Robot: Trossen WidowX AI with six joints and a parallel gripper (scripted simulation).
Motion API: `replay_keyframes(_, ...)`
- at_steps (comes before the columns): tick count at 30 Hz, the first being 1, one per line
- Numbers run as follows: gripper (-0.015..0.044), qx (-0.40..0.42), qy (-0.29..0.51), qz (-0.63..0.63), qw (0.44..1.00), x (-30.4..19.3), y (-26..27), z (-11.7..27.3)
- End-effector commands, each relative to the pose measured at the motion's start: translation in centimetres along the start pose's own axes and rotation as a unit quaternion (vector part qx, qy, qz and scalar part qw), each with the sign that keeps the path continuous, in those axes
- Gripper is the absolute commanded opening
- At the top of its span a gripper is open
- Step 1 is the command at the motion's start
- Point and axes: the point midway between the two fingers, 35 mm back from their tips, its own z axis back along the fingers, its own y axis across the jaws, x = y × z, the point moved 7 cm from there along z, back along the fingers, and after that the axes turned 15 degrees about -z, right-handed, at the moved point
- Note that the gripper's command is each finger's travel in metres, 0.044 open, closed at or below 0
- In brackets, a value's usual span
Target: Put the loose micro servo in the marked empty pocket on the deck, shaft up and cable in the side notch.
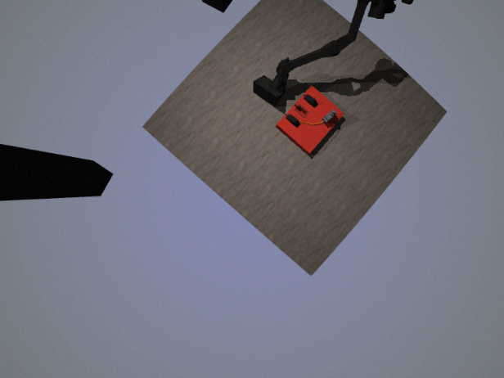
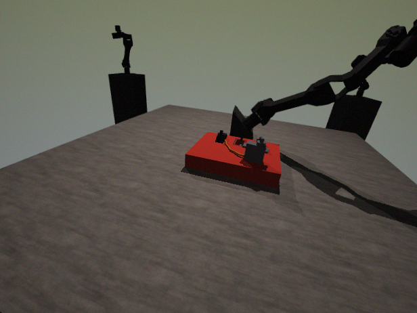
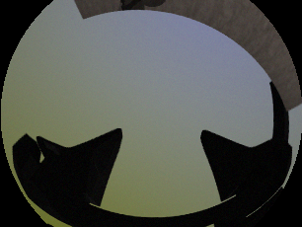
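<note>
Servo-seating job, status: nothing done so far as the views show.

Item, micro servo: grey body, standing upright on the red deck near its right-hand corner in the exterior view, shaft end up, not in any pocket. Orange cable trails from it across the deck toward a seated black servo.

Item, marked empty pocket: outlined recess between the two seated black servos in the top view; unoccupied.

Item, gripper: low and close beside the deck, wrist view showing mostly background; fingers spread almost fully, nothing between them.

Outstanding, by judgement: descend to the servo, grasp, carry to the pocket, seat with ears flat and cable in the notch, release, withdraw.
</note>
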Motion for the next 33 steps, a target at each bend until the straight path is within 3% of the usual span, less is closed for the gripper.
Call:
replay_keyframes(1,0.0426,0.0,0.001,0.0,1.0,0.0,-0.1,0.0)
replay_keyframes(19,0.044,-0.047,0.106,0.098,0.988,-3.3,-6.1,0.9)
replay_keyframes(33,0.044,-0.084,0.22,0.179,0.955,-6.5,-11.9,3.9)
